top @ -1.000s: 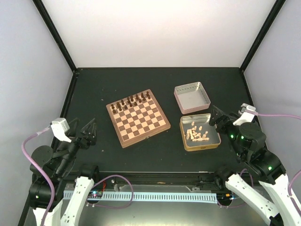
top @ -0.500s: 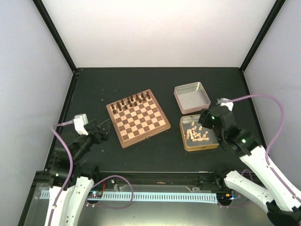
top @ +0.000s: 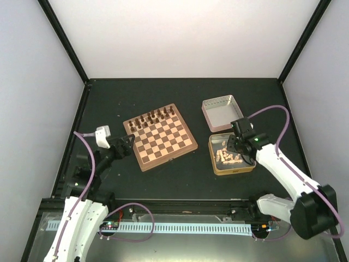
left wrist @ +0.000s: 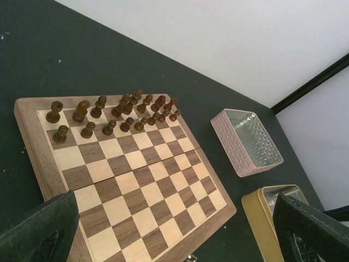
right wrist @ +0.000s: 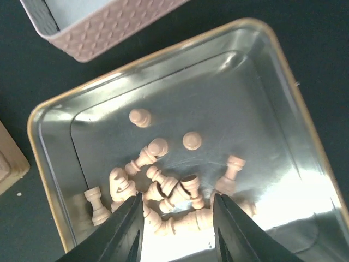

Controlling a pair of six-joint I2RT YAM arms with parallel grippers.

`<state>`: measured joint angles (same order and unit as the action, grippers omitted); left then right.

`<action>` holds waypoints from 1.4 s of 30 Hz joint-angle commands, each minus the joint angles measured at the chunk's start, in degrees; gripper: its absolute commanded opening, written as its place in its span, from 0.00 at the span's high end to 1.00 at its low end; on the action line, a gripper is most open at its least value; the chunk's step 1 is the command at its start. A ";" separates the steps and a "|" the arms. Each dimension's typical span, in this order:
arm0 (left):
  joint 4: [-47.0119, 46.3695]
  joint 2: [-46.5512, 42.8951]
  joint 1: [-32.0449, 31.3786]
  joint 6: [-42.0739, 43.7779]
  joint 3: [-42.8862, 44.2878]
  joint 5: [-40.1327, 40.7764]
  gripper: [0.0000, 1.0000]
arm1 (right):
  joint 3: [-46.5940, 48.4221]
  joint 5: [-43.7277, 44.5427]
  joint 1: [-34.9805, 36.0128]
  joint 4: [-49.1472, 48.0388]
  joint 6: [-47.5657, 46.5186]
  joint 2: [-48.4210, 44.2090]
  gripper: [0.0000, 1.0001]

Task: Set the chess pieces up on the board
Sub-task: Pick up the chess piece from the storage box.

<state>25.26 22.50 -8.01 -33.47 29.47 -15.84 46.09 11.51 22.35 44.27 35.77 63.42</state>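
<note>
Work is centring on the gold tin [top: 234, 171] near the tabletop's [top: 109, 103] right edge in the top view. The chess pieces [top: 229, 156] are lying heaped inside it. None is showing on the board [top: 163, 143], which is sitting mid-tabletop with dark pieces [top: 152, 117] filling its far rows. The right jaws are hanging directly over the heap, so that arm is plainly the nearer. The left jaws are waiting just beside the board's left corner, well apart from the tin. A pink open tin is standing just beyond the gold tin.

The left wrist view is showing its jaws spread wide with nothing between them, looking across the board. The tin is being cut off at the frame's edge.

The right wrist view is showing its jaws standing partly open and pointing down, straddling part of the heap. Most pieces are lying on their sides at mixed angles, tangled together, while a few are sitting apart toward the tin's far side. Nothing is visibly gripped, though the fingers' bases are running off the frame.
</note>
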 commanded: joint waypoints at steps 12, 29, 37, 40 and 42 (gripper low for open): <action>-4.19 3.56 -0.16 6.41 0.38 0.52 0.01 | 0.06 -4.38 -4.52 -8.52 -3.74 16.40 0.78; -4.74 4.13 -0.18 6.85 0.08 1.35 0.01 | 0.61 -1.89 -6.09 -11.77 -4.77 22.39 0.91; -3.05 3.93 -0.17 6.54 1.11 3.42 0.01 | 4.92 -0.92 -5.63 -6.53 -5.44 15.63 0.94; -1.59 3.44 -0.18 5.82 0.95 4.44 0.01 | 9.03 -3.57 -4.38 -4.19 -5.75 13.32 0.94; -0.82 3.10 -0.23 5.54 0.73 5.25 0.01 | 12.10 -5.62 -2.46 -3.41 -6.20 13.36 0.94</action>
<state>22.81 26.57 -8.01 -27.53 29.45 -13.08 52.31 8.64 17.45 38.57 30.59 78.46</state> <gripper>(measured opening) 0.989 0.111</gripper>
